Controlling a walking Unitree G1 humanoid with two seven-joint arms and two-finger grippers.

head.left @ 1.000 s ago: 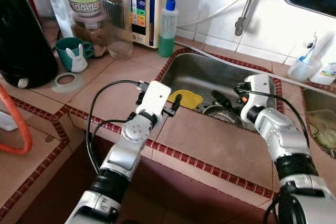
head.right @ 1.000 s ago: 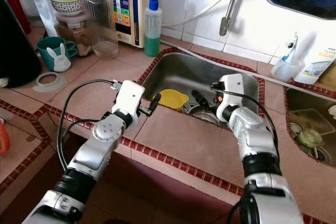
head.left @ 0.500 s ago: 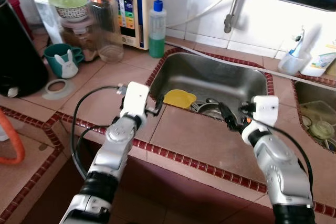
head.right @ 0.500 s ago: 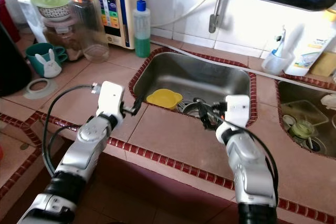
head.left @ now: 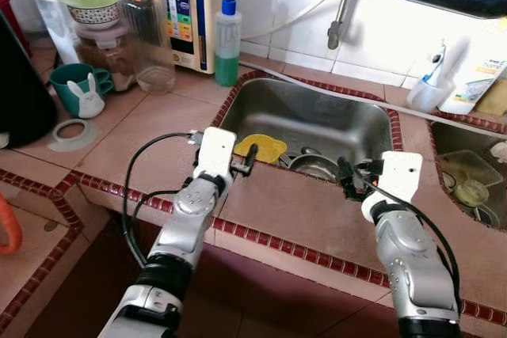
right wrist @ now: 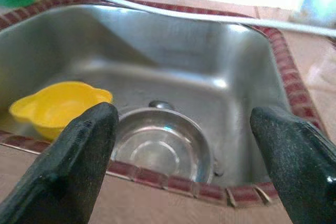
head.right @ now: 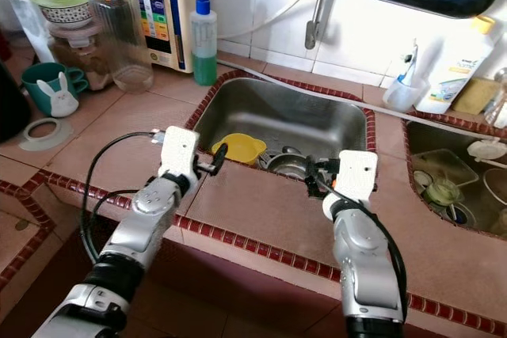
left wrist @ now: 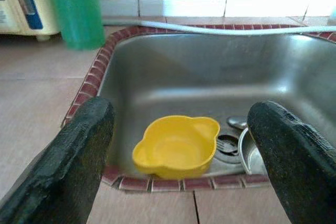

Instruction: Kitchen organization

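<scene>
A yellow two-handled bowl (head.left: 263,148) lies in the steel sink (head.left: 317,112), near its front left corner. Beside it stands a round steel bowl (head.left: 315,166) close to the drain. My left gripper (head.left: 247,161) hovers open over the tiled counter at the sink's front left rim, pointing at the yellow bowl (left wrist: 176,148). My right gripper (head.left: 348,180) is open over the front rim further right, with the steel bowl (right wrist: 160,150) just beyond its fingers. Neither gripper holds anything.
A green soap bottle (head.left: 226,41), a clear jar with an orange lid (head.left: 146,33), a green rabbit mug (head.left: 77,91) and a water dispenser (head.left: 186,1) stand at the back left. A faucet (head.left: 341,21) hangs over the sink. A second basin (head.left: 467,184) lies right.
The view has shifted. My right gripper has drawn back from over the sink to its front rim. My left gripper stays by the front left corner.
</scene>
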